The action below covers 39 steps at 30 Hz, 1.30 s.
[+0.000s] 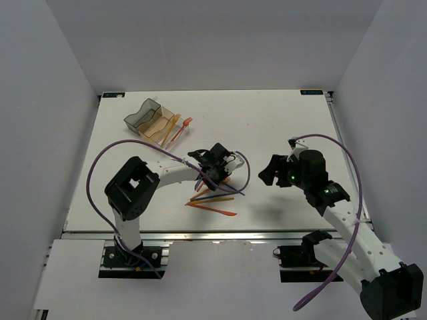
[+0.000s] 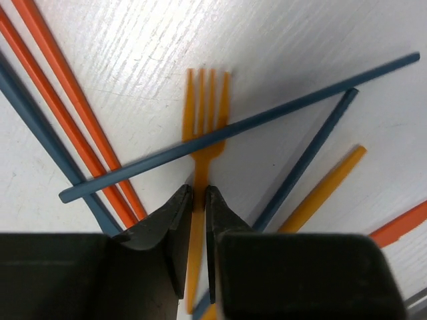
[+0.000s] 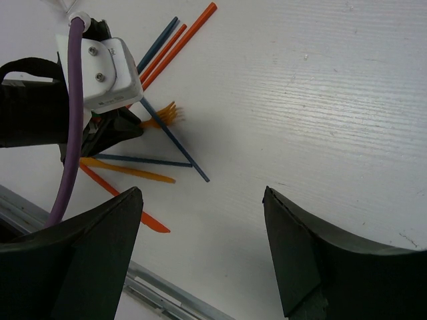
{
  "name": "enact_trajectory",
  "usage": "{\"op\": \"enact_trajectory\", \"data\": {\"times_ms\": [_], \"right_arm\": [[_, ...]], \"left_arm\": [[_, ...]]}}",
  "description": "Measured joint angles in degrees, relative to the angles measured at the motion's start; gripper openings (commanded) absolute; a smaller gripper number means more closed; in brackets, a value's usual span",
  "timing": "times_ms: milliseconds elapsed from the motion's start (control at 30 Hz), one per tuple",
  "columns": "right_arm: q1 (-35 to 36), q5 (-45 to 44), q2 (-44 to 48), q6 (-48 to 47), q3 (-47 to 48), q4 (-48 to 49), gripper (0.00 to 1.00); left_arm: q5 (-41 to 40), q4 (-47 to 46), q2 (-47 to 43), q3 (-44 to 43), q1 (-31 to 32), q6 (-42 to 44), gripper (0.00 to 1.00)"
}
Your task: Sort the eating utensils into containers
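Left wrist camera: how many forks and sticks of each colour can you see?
Red-orange utensils: 3
Dark blue utensils: 3
Yellow-orange utensils: 2
Total: 8

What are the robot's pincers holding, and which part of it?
The left pincer pinches the orange fork by its handle, just below the prongs. The right pincer is open and holds nothing.

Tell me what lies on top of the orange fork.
A dark blue utensil lies across the orange fork below its tines. The left hand covers part of the handle.
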<state>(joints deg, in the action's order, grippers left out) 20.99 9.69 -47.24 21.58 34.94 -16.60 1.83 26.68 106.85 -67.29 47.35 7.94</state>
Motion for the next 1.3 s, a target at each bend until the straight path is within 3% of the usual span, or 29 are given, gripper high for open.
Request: {"op": "enact_trajectory", "data": {"times_ms": [233, 700, 967, 1300], "right_arm": [[0.0, 0.35, 0.0, 0.0, 0.0, 0.02, 0.78], [0.0, 0.98, 0.02, 0.02, 0.0, 0.04, 0.78], [0.0, 1.16, 0.07, 0.02, 0.0, 0.04, 0.78], [0.0, 1.2, 1.31, 0.0, 0.04, 0.0, 0.78]], "left_arm": [[-4.39, 4.31, 3.89, -6.12, 0.0, 2.21, 0.08], [-17.84, 21.64, 10.97, -21.68, 0.02, 5.38, 0.06], [-21.4, 25.2, 9.97, -23.26, 0.5, 5.73, 0.05], [-36.96, 26.16, 9.42, -23.12, 0.35, 4.04, 0.01]]}}
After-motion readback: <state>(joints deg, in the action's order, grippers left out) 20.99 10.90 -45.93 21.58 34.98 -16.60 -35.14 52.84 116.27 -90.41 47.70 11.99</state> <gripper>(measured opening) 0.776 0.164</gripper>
